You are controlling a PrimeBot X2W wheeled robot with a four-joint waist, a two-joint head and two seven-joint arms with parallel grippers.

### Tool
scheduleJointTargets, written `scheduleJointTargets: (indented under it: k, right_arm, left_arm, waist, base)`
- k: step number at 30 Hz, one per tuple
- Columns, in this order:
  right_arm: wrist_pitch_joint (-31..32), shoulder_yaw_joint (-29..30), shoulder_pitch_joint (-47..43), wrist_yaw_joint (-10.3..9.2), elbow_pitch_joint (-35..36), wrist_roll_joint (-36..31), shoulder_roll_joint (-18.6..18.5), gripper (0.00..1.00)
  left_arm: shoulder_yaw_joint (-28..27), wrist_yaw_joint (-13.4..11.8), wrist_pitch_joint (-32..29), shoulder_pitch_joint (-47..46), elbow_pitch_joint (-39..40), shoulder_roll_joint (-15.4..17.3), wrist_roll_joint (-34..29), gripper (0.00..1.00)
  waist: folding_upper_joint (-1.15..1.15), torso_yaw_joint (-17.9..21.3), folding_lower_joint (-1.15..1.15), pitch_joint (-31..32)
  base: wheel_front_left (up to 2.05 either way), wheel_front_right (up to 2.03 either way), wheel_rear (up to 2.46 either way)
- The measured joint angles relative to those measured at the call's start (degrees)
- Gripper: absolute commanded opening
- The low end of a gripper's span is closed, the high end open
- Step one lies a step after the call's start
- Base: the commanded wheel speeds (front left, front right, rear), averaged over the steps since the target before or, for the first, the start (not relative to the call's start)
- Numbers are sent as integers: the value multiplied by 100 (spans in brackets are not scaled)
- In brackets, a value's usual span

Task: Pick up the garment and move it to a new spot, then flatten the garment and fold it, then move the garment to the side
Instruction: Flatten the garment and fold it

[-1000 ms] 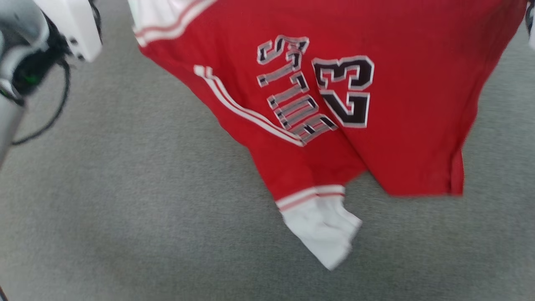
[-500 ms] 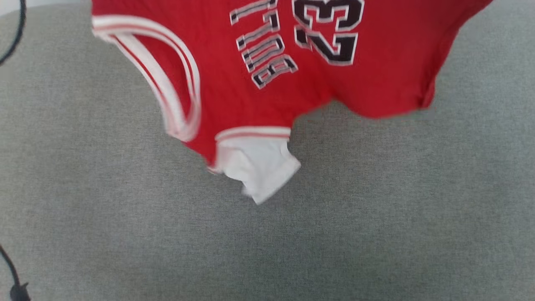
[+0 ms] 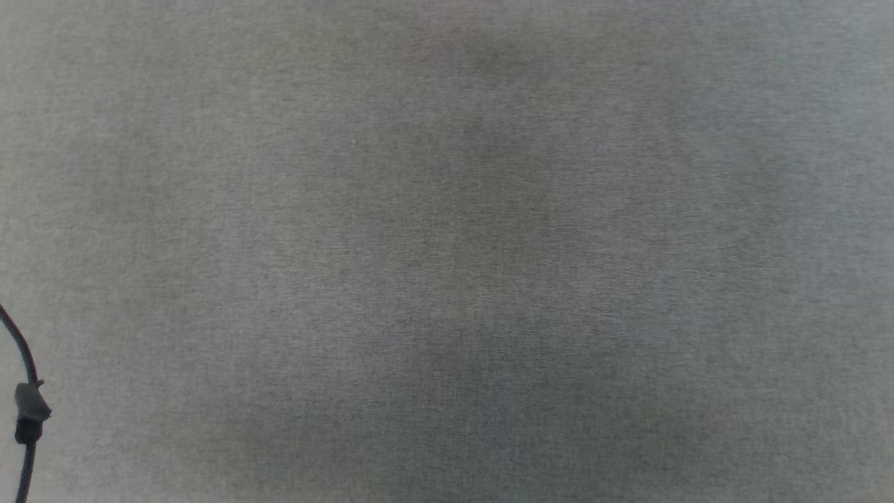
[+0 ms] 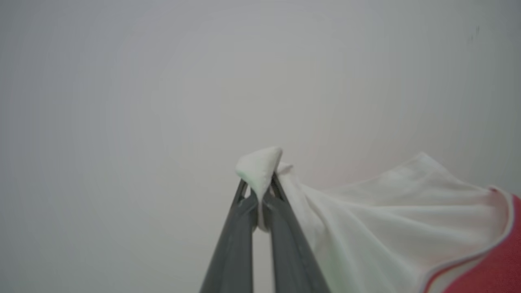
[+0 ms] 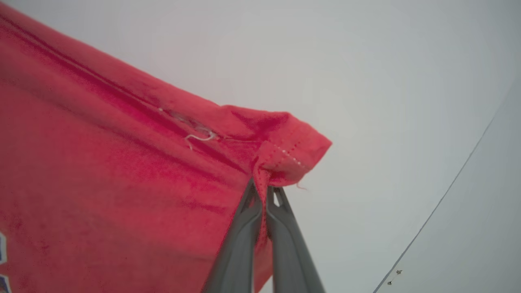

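The garment is held up off the surface by both arms. In the left wrist view my left gripper (image 4: 259, 191) is shut on the tip of a white sleeve end of the garment (image 4: 390, 219), whose white cloth and red trim hang off to the right. In the right wrist view my right gripper (image 5: 262, 193) is shut on a stitched red hem corner of the garment (image 5: 122, 179), and the red cloth spreads away to the left. A pale wall lies behind both.
The head view looks down on a grey fabric surface (image 3: 447, 251) with soft shadows across its middle. A black cable (image 3: 26, 412) with a small clip hangs at the lower left edge. In the right wrist view a thin dark line (image 5: 447, 187) crosses the pale background.
The whole head view has shifted, so the camera has moved. The red garment has slid up out of the head view's top edge. Both grips stay shut.
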State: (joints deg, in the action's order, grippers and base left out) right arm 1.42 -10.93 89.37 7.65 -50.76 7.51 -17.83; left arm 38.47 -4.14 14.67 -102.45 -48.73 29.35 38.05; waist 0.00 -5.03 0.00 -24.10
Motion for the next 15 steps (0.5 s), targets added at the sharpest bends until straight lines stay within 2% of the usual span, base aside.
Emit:
scheduleJointTargets:
  k: [2, 5, 6, 9, 15]
  right_arm:
    - [-27, 30, 16, 0, -174, -37, 86, 0]
    - [46, -71, -45, 0, -637, -174, 226, 0]
    - [146, -122, -101, 0, -812, -174, 240, 0]
    - [345, -444, -469, 0, -1143, 7, 323, 0]
    - [798, -1083, -1086, 0, -1240, 805, 280, 0]
  left_arm:
    - [12, 79, 7, 20, 3, 21, -89, 0]
    - [-38, 387, 24, 385, 14, 57, -158, 0]
    - [-30, 583, 29, 603, -22, 37, -156, 0]
    - [172, 886, -68, 1258, -399, -23, -19, 0]
    - [427, 1121, -784, 2115, -679, -120, 437, 0]
  waist:
    - [0, -29, 0, -6]
    - [0, -114, 0, -7]
    - [0, -148, 0, -3]
    - [0, -249, 0, 34]
    - [0, -440, 0, 120]
  base:
    - [0, 0, 0]
    - [0, 0, 0]
    - [0, 0, 0]
    - [0, 0, 0]
    - [0, 0, 0]
